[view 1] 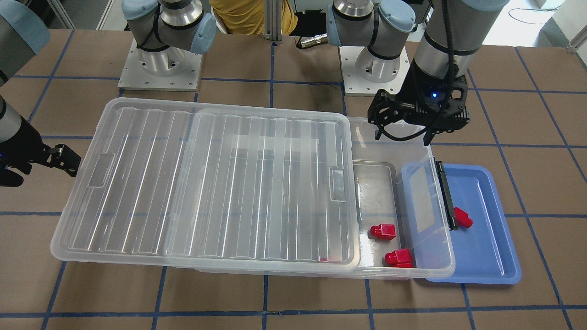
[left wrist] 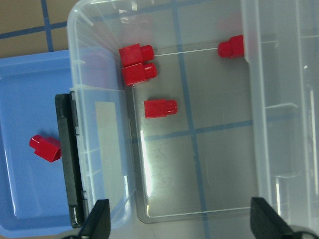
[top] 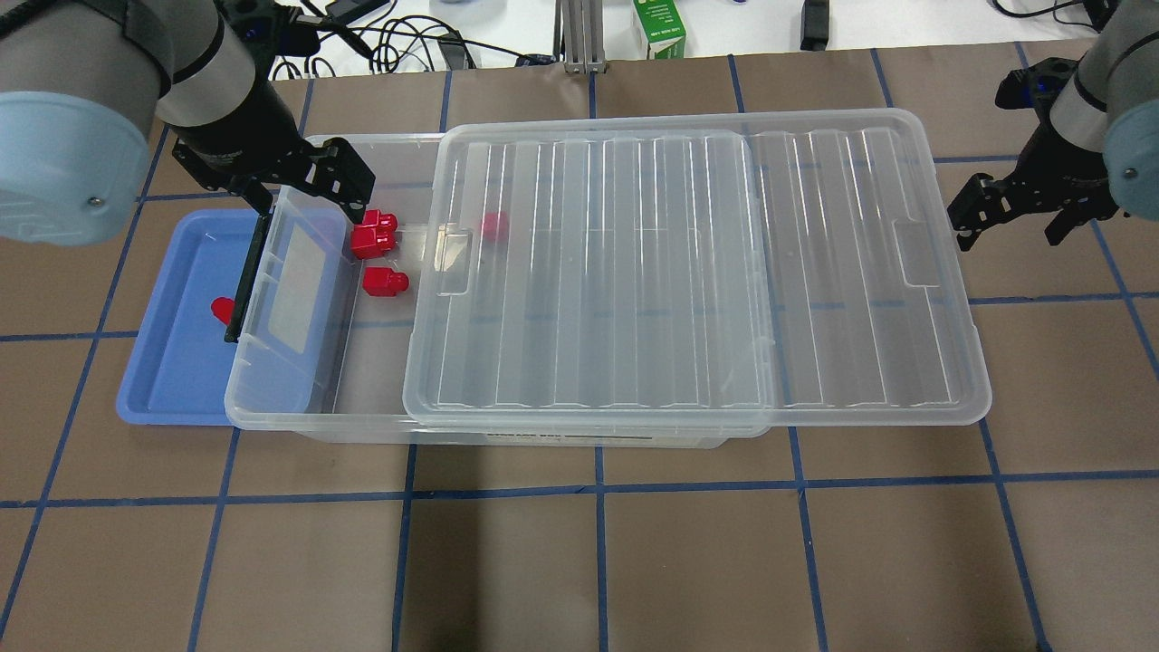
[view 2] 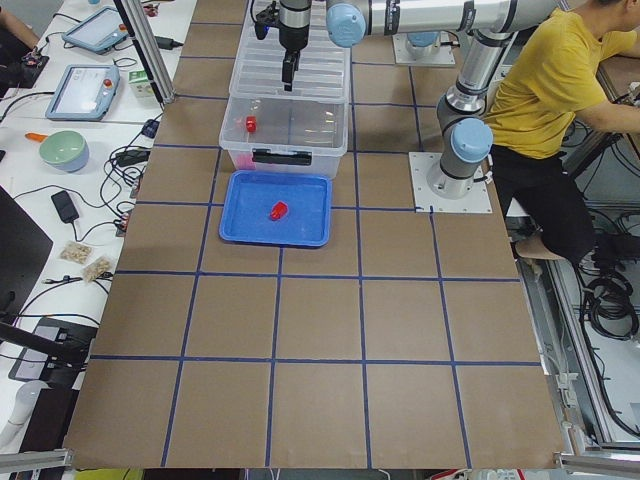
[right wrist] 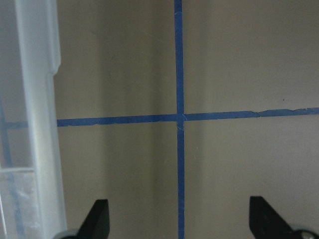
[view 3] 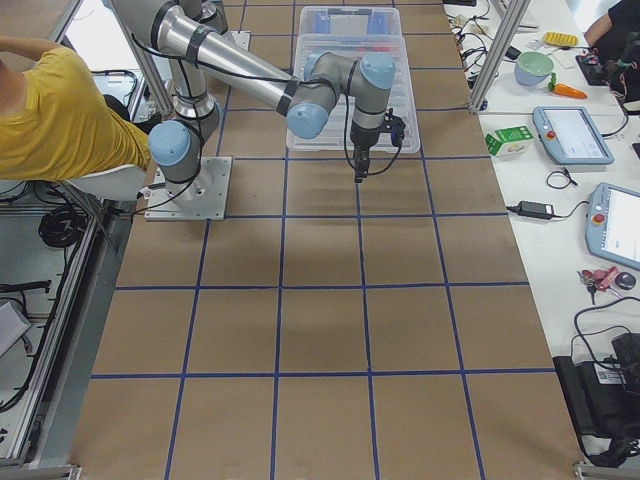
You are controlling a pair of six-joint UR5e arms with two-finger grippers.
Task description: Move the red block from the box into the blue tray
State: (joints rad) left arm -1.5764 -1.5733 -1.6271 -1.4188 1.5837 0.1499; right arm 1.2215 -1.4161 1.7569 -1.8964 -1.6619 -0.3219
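The box [top: 272, 412] is a clear bin whose ribbed lid [top: 688, 272] is slid toward my right, baring its left end. Several red blocks lie there: two touching [left wrist: 137, 63], one alone [left wrist: 160, 107], one half under the lid [left wrist: 231, 47]. Another red block [left wrist: 45, 148] lies in the blue tray [top: 167, 362], which sits against the box's latch end, partly under its rim. My left gripper [top: 308, 188] hovers open and empty over the box's bared end. My right gripper [top: 1010, 222] hangs open and empty beyond the lid's right edge.
Both arm bases [view 1: 160, 68] stand behind the box. A person in a yellow shirt [view 2: 560, 90] sits by the bases. A side bench holds tablets [view 2: 85, 90], a bowl [view 2: 62, 150] and a green carton [top: 658, 27]. Brown table with blue tape lines [right wrist: 178, 119] stretches in front.
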